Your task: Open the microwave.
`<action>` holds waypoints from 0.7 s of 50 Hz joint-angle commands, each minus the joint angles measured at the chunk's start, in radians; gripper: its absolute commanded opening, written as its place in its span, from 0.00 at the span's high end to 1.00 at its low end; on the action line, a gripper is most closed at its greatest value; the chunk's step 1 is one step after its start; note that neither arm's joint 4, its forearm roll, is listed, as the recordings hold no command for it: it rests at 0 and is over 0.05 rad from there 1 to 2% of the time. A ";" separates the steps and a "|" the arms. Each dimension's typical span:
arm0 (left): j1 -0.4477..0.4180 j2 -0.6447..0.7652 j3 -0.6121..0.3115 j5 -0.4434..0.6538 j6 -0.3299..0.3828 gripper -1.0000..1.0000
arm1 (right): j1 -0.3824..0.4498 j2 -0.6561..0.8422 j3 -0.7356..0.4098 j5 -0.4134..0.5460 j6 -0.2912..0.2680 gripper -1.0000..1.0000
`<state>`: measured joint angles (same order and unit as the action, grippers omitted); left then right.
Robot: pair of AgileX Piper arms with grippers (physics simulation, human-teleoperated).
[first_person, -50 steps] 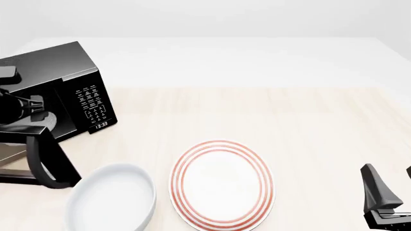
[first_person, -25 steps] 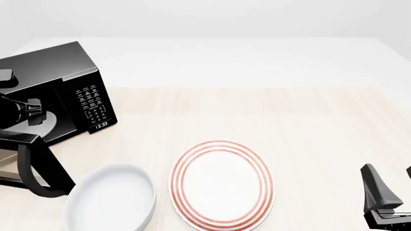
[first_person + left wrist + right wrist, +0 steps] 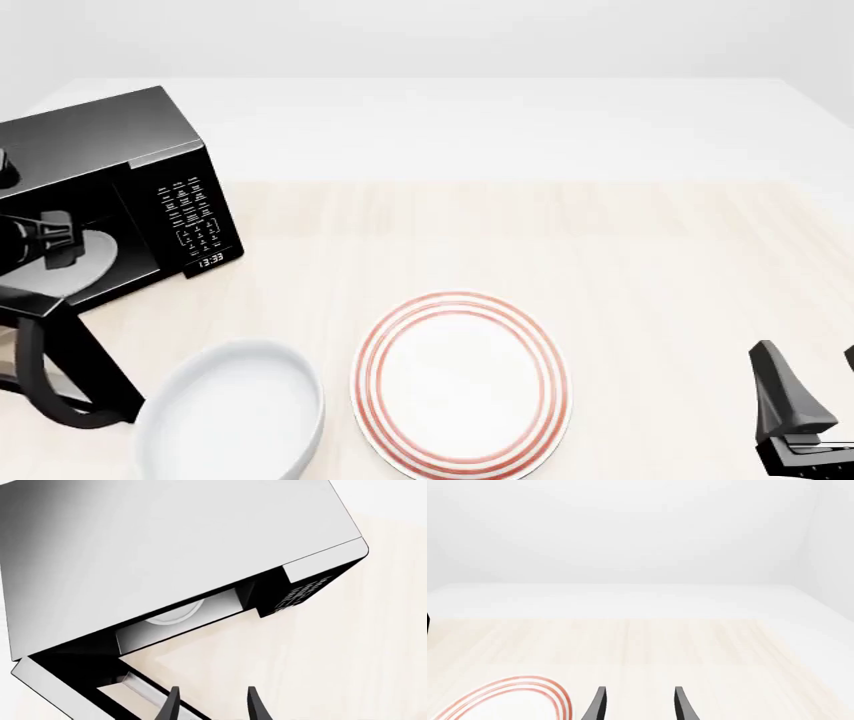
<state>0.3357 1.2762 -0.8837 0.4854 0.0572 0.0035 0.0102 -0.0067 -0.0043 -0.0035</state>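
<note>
My left arm now further back to the left edge, microwave door swung wider open, more of white turntable showing

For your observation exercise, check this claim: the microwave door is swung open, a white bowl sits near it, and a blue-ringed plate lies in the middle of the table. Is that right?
One detail is wrong. The plate has red rings, not blue, as the front view shows. The rest holds: the microwave has its door swung open, and the white bowl sits near it.
</note>
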 commanded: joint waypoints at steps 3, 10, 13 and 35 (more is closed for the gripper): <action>0.027 -0.034 0.015 0.016 0.006 0.00 | 0.000 0.000 0.000 0.000 0.000 0.00; 0.036 -0.045 0.026 0.015 0.008 0.00 | 0.000 0.000 0.000 0.000 0.000 0.00; 0.038 -0.053 0.031 0.017 0.008 0.00 | 0.000 0.000 0.000 0.000 0.000 0.00; 0.037 -0.063 0.039 0.022 0.003 0.00 | 0.000 0.000 0.000 0.000 0.000 0.00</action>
<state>0.3732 1.2174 -0.8468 0.5029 0.0627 0.0035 0.0102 -0.0067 -0.0043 -0.0034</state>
